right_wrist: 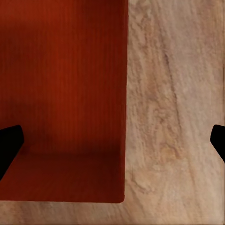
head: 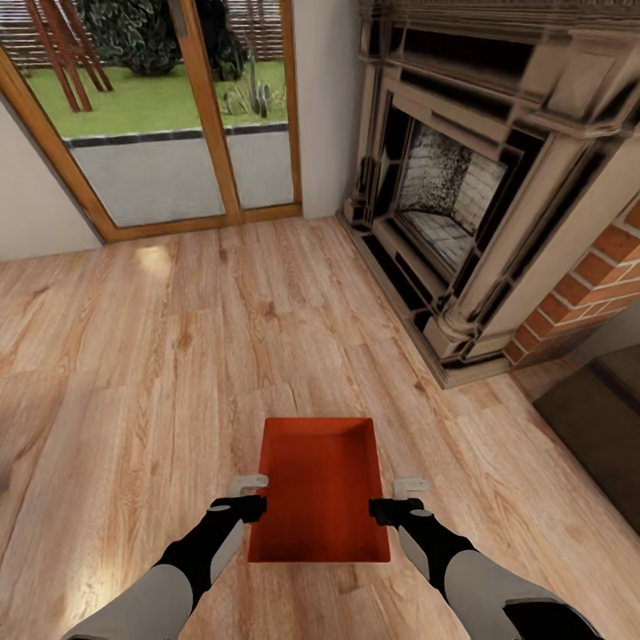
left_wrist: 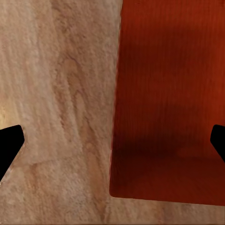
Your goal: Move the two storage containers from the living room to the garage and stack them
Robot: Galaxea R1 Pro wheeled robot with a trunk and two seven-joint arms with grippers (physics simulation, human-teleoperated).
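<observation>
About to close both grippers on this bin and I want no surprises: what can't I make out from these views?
- Contact: left gripper and right gripper flank the storage container; touching or apart is unclear in the head view.
- Fingers: cut off by both wrist views' side edges.
- Container's underside: hidden by its own base.

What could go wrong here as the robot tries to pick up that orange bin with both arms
Both end effectors, left and right, straddle the thin side walls of the storage container with jaws wide open. If they close unevenly, the bin may tilt or slip. The walls look thin and could be pinched poorly. Turning away, the fireplace stands close on the right.
</observation>
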